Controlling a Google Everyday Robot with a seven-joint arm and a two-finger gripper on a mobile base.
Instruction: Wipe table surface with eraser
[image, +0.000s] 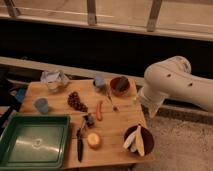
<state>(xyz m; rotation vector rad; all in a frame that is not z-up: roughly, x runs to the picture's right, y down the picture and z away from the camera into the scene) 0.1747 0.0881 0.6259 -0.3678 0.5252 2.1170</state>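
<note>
Where the white arm (175, 82) bends down from the right of the camera view, its gripper (150, 106) hangs just off the right edge of the table surface (125, 114), level with the middle of that edge. Its fingers stand spread wide and hold nothing.

The eraser (122, 84) lies inside the reddish bowl (113, 86) at the far right corner, near the gripper but apart from it. Along the far edge, to the left of that bowl, stand a blue cup (99, 81) and a crumpled bag (54, 79).

The green tray (35, 118) fills the near left corner and seems to reach past the left edge. A second blue cup (41, 105) stands just behind it.

Grapes (76, 101), an orange carrot-like piece (99, 111) and a small dark clip (89, 120) crowd the middle. The black-handled knife (80, 142) and a yellow round item (93, 140) lie close to the near edge. A dark bowl (146, 146) of pale pieces sits at the near right corner.

The widest bare wood is on the right side, between the two bowls and right of the carrot-like piece.
</note>
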